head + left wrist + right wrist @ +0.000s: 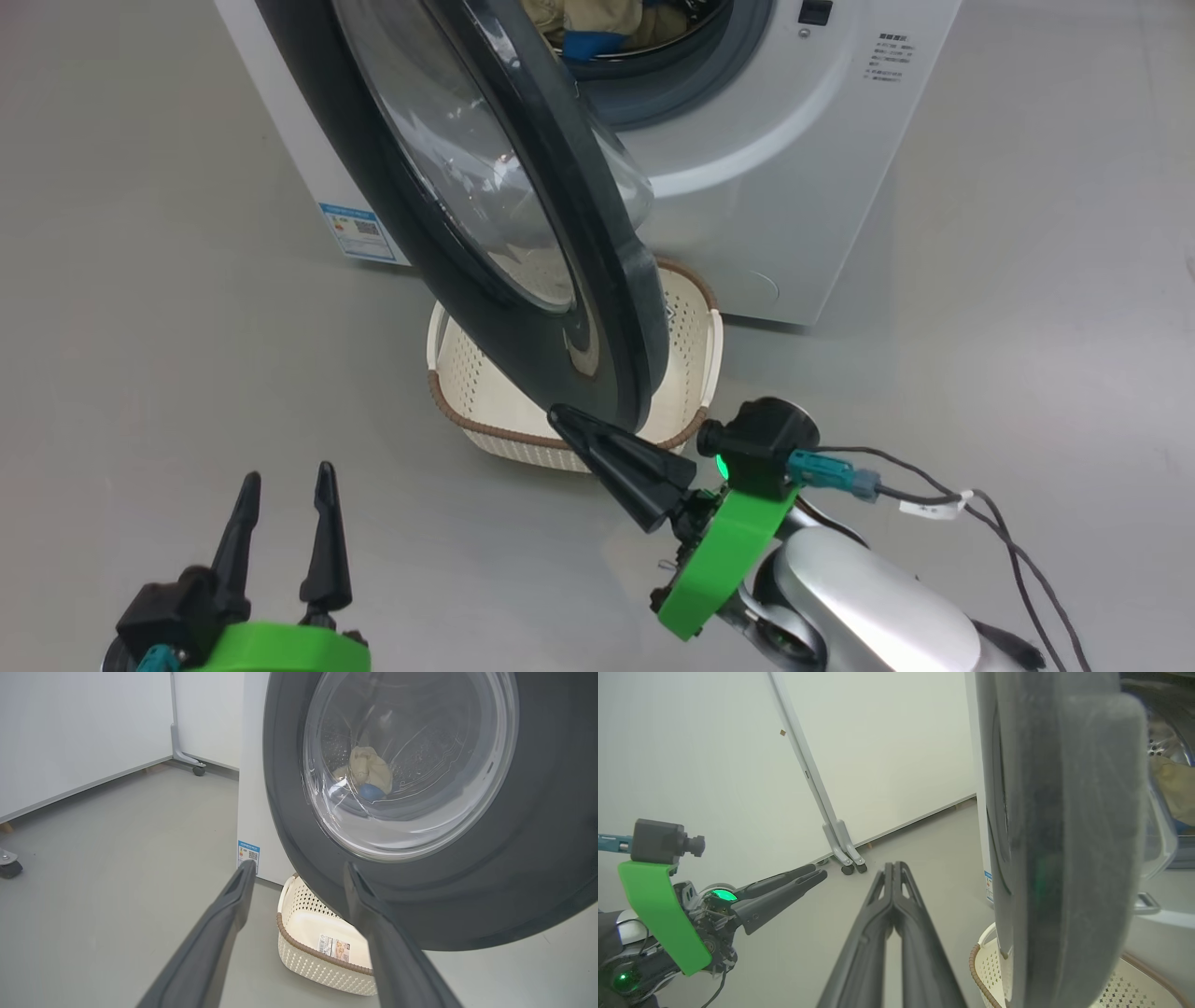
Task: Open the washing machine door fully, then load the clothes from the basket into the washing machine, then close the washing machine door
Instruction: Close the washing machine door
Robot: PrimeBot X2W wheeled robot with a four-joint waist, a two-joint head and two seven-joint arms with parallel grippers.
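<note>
Right hand (558,415), pinched shut, is placed at the lower edge of the glossy black-rimmed round glass door (583,224); left hand (288,474) is spread wide, empty. Cream-yellow clothes (597,17) lie loaded beyond the right hand, so door-closing is judged in hand and a push is needed.

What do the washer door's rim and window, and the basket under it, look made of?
Door rim: dark moulded plastic, probably; smooth with a soft sheen.
Window: clear glass or hard plastic; the clothes inside show through, with glare streaks.
Basket: cream plastic, perforated walls, with a brown woven-look rim, likely moulded too.
</note>
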